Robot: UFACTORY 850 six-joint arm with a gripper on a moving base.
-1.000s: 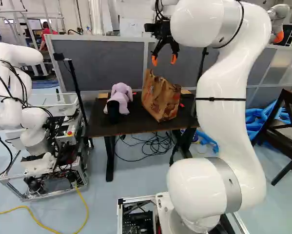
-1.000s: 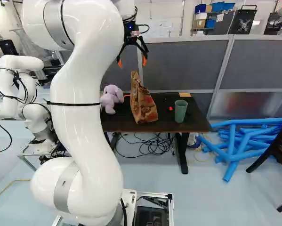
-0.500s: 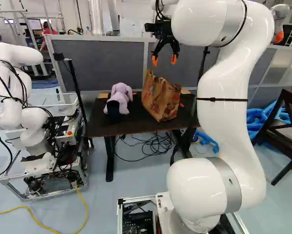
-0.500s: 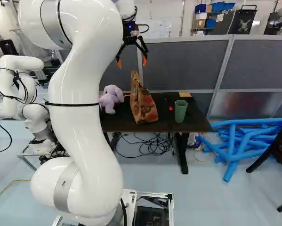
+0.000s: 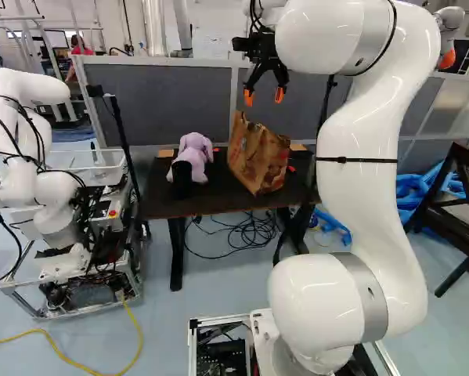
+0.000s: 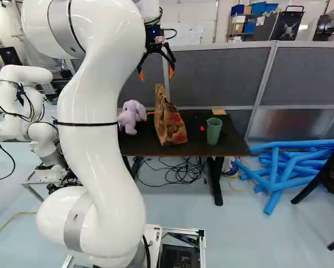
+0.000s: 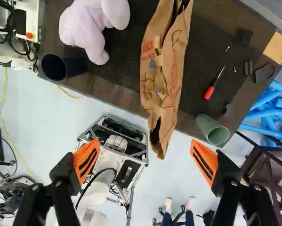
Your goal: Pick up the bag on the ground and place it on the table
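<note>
The dark-topped counter (image 7: pixel 206 52) carries a brown paper bag (image 7: pixel 164 70), standing up near its middle. In the left base view a lilac plush toy (image 5: pixel 195 147) sits left of the bag, with a black cup (image 5: pixel 182 178) just in front of it. Right of the bag in the right base view stands a green cup (image 6: pixel 213 132), near the front edge. The wrist view shows a red-handled screwdriver (image 7: pixel 210 92) between bag and cardboard (image 7: pixel 277 47), with small black parts (image 7: pixel 264 73) beside the cardboard.

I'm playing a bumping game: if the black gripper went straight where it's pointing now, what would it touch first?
Probably the brown paper bag: the open gripper hangs above it, pointing down. How squarely they line up is hard to judge, so it might only brush the bag's top.
</note>
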